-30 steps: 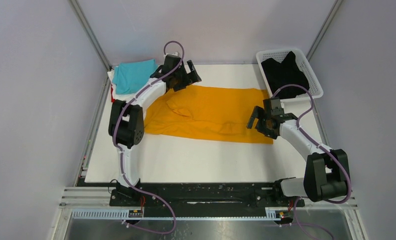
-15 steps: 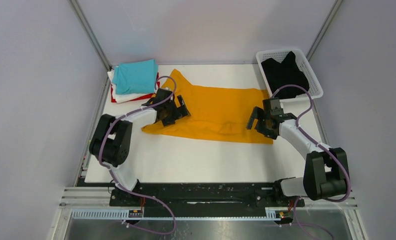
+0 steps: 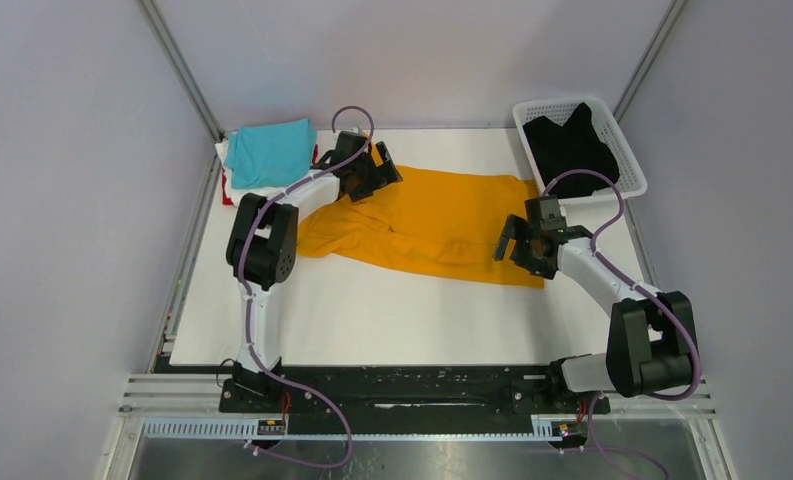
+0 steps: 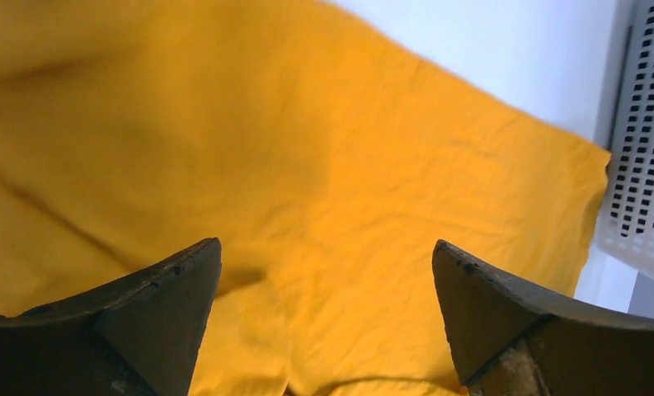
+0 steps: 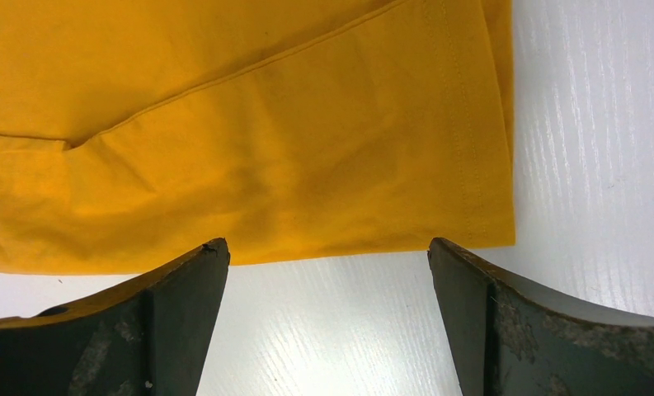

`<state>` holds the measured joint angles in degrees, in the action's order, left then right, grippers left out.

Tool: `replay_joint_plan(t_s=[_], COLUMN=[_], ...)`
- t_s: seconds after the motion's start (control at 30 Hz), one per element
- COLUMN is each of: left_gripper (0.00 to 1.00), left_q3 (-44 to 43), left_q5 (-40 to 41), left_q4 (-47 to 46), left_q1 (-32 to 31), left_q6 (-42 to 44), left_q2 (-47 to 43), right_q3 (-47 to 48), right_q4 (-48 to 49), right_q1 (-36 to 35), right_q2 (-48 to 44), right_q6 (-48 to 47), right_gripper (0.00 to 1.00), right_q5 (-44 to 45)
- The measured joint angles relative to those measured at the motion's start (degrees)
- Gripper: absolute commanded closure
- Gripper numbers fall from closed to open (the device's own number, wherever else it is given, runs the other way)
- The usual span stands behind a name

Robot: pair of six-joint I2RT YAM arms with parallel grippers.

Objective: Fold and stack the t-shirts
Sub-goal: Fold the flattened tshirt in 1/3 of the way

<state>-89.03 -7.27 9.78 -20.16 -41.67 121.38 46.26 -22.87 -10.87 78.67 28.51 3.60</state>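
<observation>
Top external view: an orange-yellow t-shirt (image 3: 442,225) lies stretched across the white tabletop (image 3: 392,320), and we judge the job a little past its midpoint. Beyond the orange-yellow t-shirt's far left corner sits a squared-off pile. A turquoise t-shirt (image 3: 269,150) is on top, with slivers of a white t-shirt (image 3: 228,175) and a red t-shirt (image 3: 226,197) showing beneath it. We count those three as folded and stacked. Just past the orange-yellow t-shirt's far right corner, a black t-shirt (image 3: 570,145) lies crumpled in a white lattice basket (image 3: 627,170), not yet taken out.

The orange-yellow t-shirt itself reads as half done: it forms a long band, flat toward its right end and bunched and creased at its left end. The left hand (image 3: 380,170) hovers over that left end with jaws spread wide and nothing between them; its wrist camera shows wrinkled cloth below, with some bare tabletop and part of the basket. The right hand (image 3: 512,245) hangs at the near right corner of the orange-yellow t-shirt, likewise wide open and empty, with the hem and bare tabletop framed between its jaws in the wrist view.

What remains, as we read it, is to smooth and finish folding the orange-yellow t-shirt, add it to the pile, then do the same for the black t-shirt.
</observation>
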Motion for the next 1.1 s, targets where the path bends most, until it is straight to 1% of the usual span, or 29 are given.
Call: replay_joint_plan(t_s=[0.17,0.27,0.33,0.4,0.47,0.6,0.67,0.73,0.97,1.1], left_gripper=[0.01,0.01,0.01,0.01,0.01,0.01,0.01,0.01,0.01,0.01], left_q3=[-8.2,-8.5,-6.3,0.1,8.2,16.8,17.9,17.9,16.3,15.6], left_q5=[-0.1,-0.3,-0.2,0.2,1.2,3.2,3.8,4.0,4.0,4.4], left_q4=[2.6,4.2,3.6,2.4,1.5,-0.5,-1.8,-3.0,-3.0,-2.4], left_q1=[0.0,0.0,0.0,0.0,0.0,0.0,0.0,0.0,0.0,0.0], left_q6=[1.4,2.5,3.0,3.3,3.3,2.9,2.5,2.1,1.2,1.0], left_q2=[4.5,5.0,3.8,-0.1,-6.2,-14.8,-16.2,-15.8,-9.5,-8.7], right_q3=[0.0,0.0,0.0,0.2,0.5,1.4,2.5,4.4,7.1,7.1], right_q4=[-0.1,0.0,0.2,0.5,0.7,1.5,2.3,2.8,5.1,5.5], right_q1=[0.0,0.0,0.0,-0.2,-0.5,-1.3,-1.6,-1.8,-2.1,-2.1], right_q2=[0.3,0.3,0.4,0.8,1.5,3.2,4.8,6.9,10.7,11.9], right_q6=[-0.2,-0.2,-0.1,0.0,0.2,0.7,1.0,1.4,2.0,2.0], right_gripper=[0.01,0.01,0.01,0.01,0.01,0.00,0.01,0.01,0.01,0.00], right_q5=[-0.1,-0.5,-1.3,-1.9,-2.3,-3.2,-3.9,-4.9,-6.3,-6.3])
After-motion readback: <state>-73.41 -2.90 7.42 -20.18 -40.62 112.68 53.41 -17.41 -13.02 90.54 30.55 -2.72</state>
